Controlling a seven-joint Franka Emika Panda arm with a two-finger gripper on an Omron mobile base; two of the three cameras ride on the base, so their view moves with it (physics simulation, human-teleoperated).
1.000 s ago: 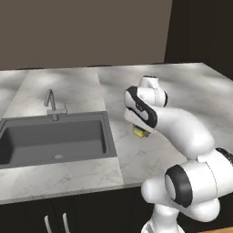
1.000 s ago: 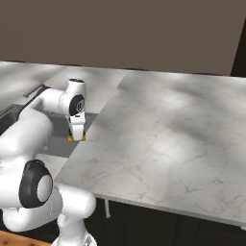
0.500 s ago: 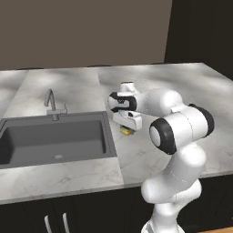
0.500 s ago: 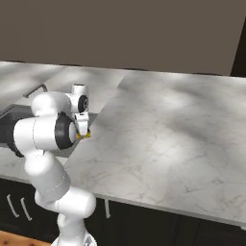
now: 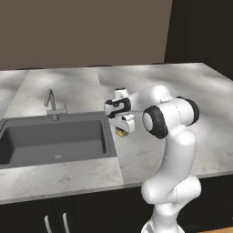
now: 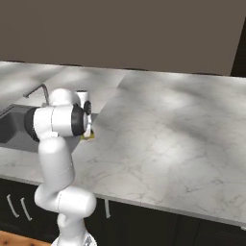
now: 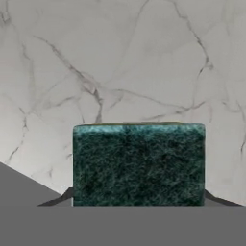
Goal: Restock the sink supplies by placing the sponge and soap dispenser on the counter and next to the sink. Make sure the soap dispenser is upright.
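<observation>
Hand view shows the sponge [image 7: 138, 164], green face up, sitting between the gripper's [image 7: 138, 204] fingers, long side spanning the gap. Gripper grasps it low over the counter [image 5: 150, 150], just right of the sink [image 5: 54, 141].

The gripper [image 5: 123, 129] points down over the counter [image 5: 150, 86] just right of the sink [image 5: 54, 141]; a yellow sponge [image 5: 120, 133] shows beneath it; the faucet [image 5: 52, 105] stands behind the basin.

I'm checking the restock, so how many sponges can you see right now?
1. The sponge sits between the claw's fingers, green scrub face toward the hand camera, low over the counter just right of the sink. Another could be hidden behind the arm.
</observation>
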